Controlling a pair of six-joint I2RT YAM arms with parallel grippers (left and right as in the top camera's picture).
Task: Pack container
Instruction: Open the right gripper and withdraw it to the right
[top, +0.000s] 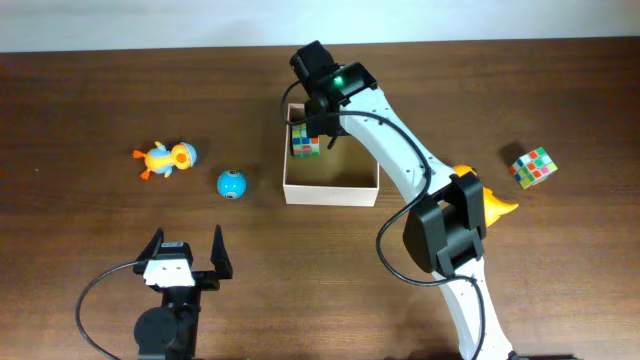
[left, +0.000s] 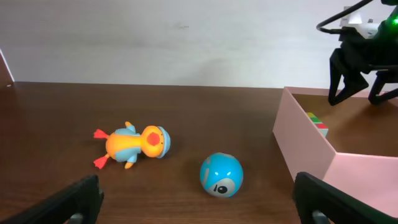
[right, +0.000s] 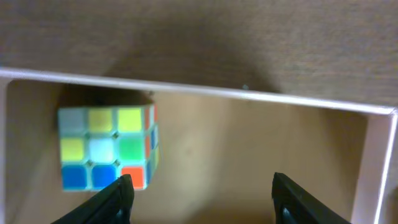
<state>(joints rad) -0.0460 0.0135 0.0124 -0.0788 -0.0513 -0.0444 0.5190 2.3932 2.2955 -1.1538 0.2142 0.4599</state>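
Both pairs of fingers are open. The right fingers (right: 121, 198) hang partway spread over the container (top: 330, 193), gripping nothing. One tip sits just above the lower edge of a colour cube (right: 106, 146) that lies flat on the container's floor, tucked into its far left corner. That placement looks deliberate, since it leaves most of the floor free for more toys. The left fingers (top: 150, 246) are spread wide and empty near the desk's near edge, apparently waiting their turn. The container itself stands toward the middle of the far edge. Left of it, on the desk, lie a duck toy (top: 165, 158) and a blue ball (top: 231, 184), well apart from the walls. A second cube (top: 533, 167) rests toward the right edge (something yellow is half hidden under the right arm).
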